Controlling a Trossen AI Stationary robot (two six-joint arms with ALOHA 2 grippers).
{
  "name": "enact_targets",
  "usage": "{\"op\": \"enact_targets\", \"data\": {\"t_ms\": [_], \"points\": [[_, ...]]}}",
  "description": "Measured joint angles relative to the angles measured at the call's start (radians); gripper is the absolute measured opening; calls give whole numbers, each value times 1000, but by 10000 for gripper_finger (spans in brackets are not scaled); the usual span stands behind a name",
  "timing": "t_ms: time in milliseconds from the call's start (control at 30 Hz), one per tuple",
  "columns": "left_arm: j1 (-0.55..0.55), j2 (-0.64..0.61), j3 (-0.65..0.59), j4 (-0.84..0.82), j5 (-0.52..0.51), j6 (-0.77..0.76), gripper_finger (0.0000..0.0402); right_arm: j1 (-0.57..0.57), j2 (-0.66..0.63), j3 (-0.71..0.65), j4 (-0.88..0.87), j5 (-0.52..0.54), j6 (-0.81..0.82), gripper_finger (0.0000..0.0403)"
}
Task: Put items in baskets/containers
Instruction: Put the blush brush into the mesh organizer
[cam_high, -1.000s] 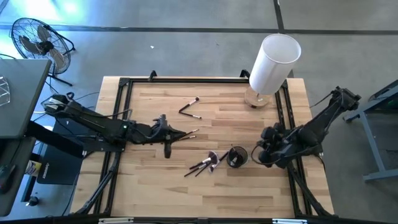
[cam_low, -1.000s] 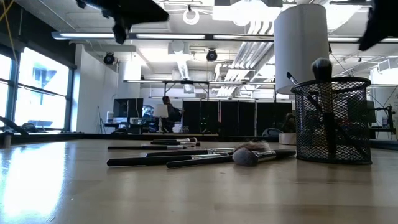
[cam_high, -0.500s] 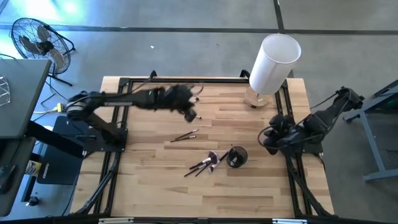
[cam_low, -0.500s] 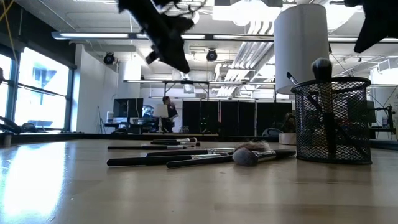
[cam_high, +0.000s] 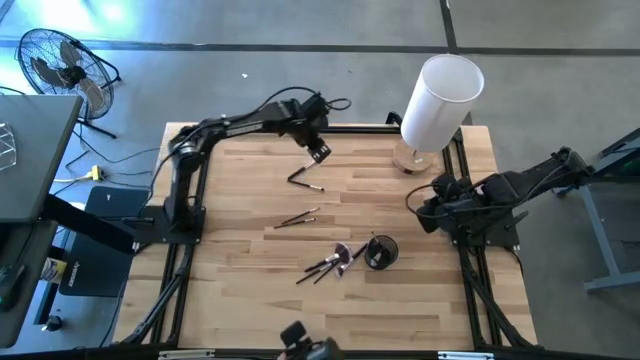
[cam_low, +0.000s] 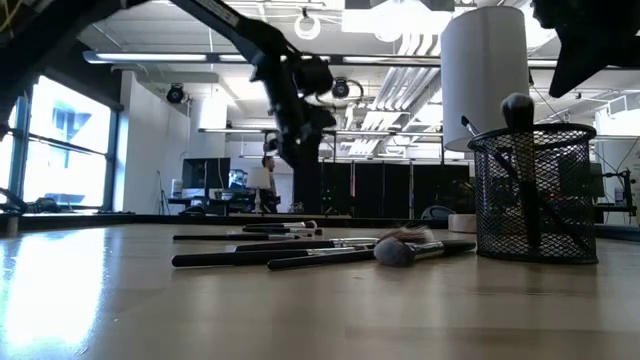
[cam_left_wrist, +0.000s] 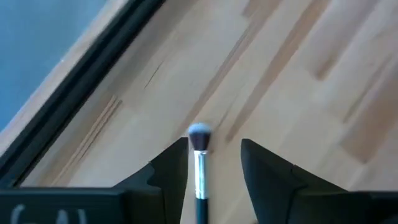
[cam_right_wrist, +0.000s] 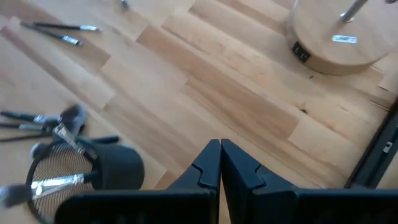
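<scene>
My left gripper (cam_left_wrist: 214, 163) is hovering with jaws parted around a brush (cam_left_wrist: 199, 163), gripping nothing, well beyond the black cup (cam_high: 380, 252). I am judging the brush light, stiff and slippery: take it mid-handle. My right gripper (cam_right_wrist: 220, 163) is waiting pressed shut beside the cup

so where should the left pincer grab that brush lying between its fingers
Probably on the thin handle just behind the pale tip of the brush, coming straight down: it lies flat on the table, lengthwise between the open fingers of the left pincer.
</scene>
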Motion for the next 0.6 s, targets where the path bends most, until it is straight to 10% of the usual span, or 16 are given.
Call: {"op": "enact_targets", "data": {"t_ms": [600], "points": [[69,226,201,-139,144,55,147,-152,0,0,2,5,-10,1]]}}
